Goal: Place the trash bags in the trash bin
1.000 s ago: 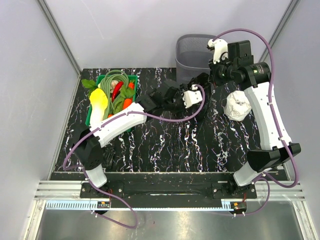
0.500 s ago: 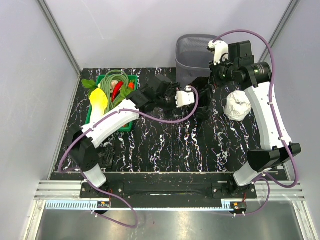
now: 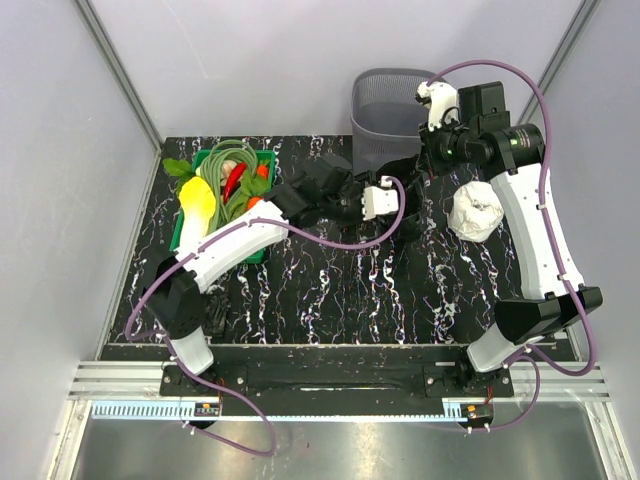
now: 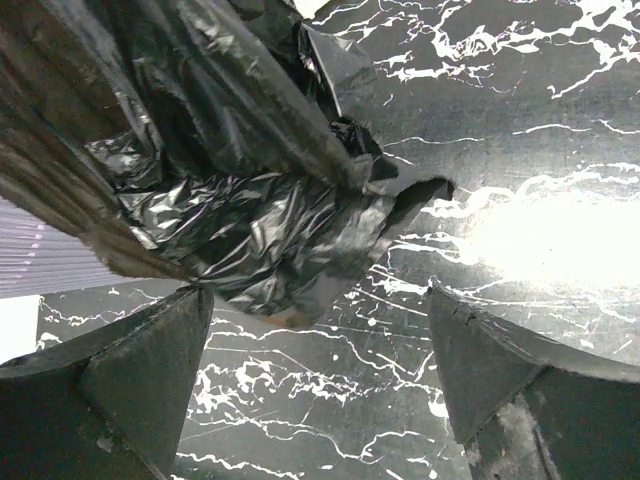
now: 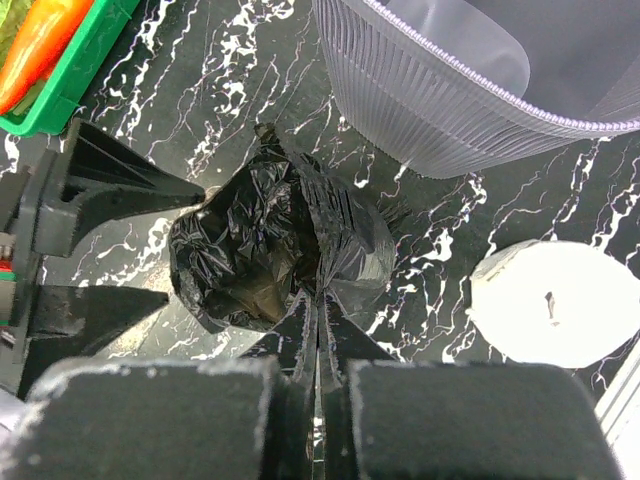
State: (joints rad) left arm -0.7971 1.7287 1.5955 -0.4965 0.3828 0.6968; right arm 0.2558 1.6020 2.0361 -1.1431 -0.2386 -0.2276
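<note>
- Trash bag [image 5: 275, 250]: one crumpled, glossy black film bundle, outside the bin and just beside its lower wall. It is above the marbled table; whether it touches the surface cannot be told. In the top view it is mostly hidden under the two wrists.
- Right pincer [image 5: 316, 335]: fingers pressed together, pinching a gathered fold at the near edge of the trash bag, with the rest of the bundle bulging out beyond the fingertips.
- Left pincer [image 4: 318, 300]: spread wide and gripping nothing. In its own wrist view the wrinkled film fills the upper left, with its lower edge reaching into the gap between the two dark fingers [image 4: 150, 360]. In the right wrist view, one fingertip is close against the side of the bundle.
- Trash bin [image 3: 385, 105]: grey mesh, upright at the far edge of the table, right of centre, with its rim open.
- Table [image 3: 330, 290]: black with white veining.
- White roll [image 3: 475, 212]: lying on the table to the right of the trash bag, apart from it, under the right arm.
- Green crate [image 3: 262, 160]: far left of the table, filled with vegetables, a carrot [image 5: 40, 40] among them.
</note>
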